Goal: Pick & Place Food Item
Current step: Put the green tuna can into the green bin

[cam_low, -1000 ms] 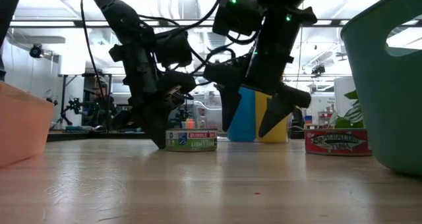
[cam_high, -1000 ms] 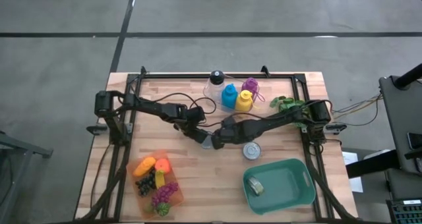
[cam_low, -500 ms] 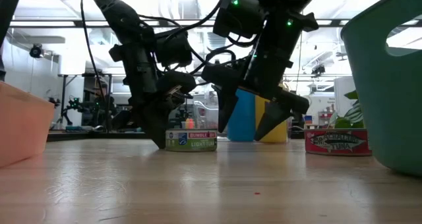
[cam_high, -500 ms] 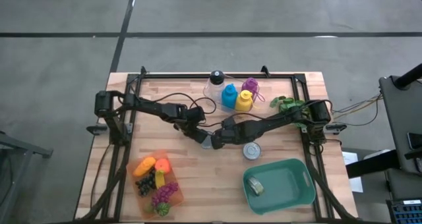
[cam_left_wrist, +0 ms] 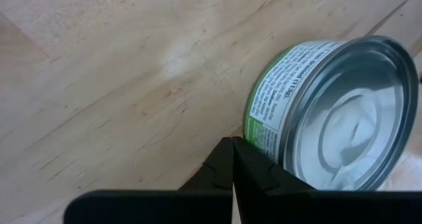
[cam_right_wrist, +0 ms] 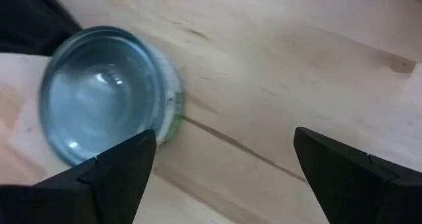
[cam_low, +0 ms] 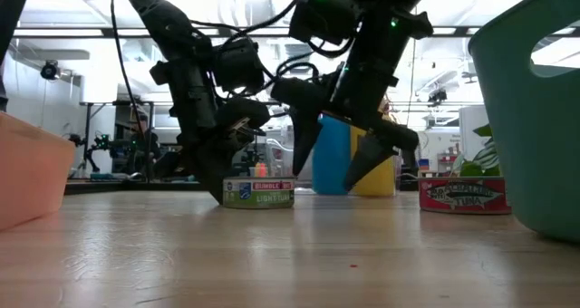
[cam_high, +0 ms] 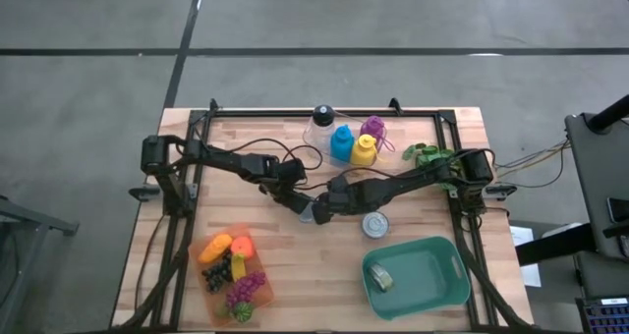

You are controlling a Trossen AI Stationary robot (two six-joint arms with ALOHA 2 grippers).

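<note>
Your right gripper (cam_low: 337, 168), jaws spread, is hovering just beside the tuna can (cam_low: 258, 193), which lies off one fingertip, not between them; the clenched left gripper (cam_left_wrist: 232, 159) is touching it.

tuna can (cam_high: 308, 213): mostly hidden under my arms from overhead
can label (cam_low: 258, 193): small print unreadable
green tub (cam_low: 530, 118): cut off at right edge

Surfaces, mid-table
Tin (cam_left_wrist: 343, 112): shiny metal lid, glossy paper label. Table (cam_high: 285, 255): pale matt wood planks, visible grain. Bin (cam_high: 418, 275): smooth teal plastic.
</note>
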